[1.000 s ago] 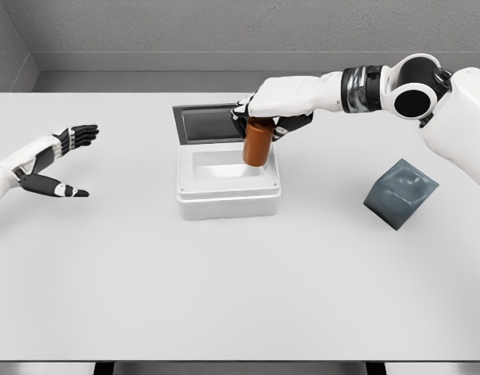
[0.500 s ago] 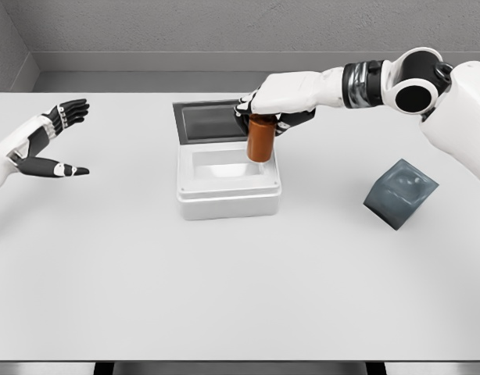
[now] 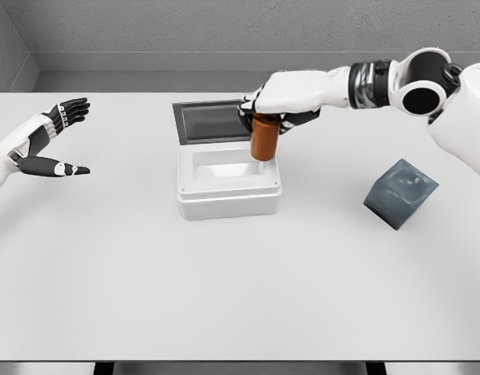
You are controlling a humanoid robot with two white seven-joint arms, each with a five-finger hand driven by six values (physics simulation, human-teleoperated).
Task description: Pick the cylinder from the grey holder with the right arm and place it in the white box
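An orange-brown cylinder (image 3: 263,140) hangs upright over the right rear part of the white box (image 3: 227,197), its lower end near the box's rim. My right hand (image 3: 276,109) is shut on its top, the arm reaching in from the upper right. The box stands open, with its dark lid (image 3: 209,123) lying flat behind it. The grey holder (image 3: 400,193) lies tilted on the table at the right, with nothing in it. My left hand (image 3: 54,142) hovers at the far left, fingers spread and holding nothing.
The white table (image 3: 240,297) stretches wide in front of the box. A grey wall runs along the table's far edge.
The right hand has lifted the cylinder slightly and shifted it a little to the right over the box. The left hand rose over the last second and has since held still.
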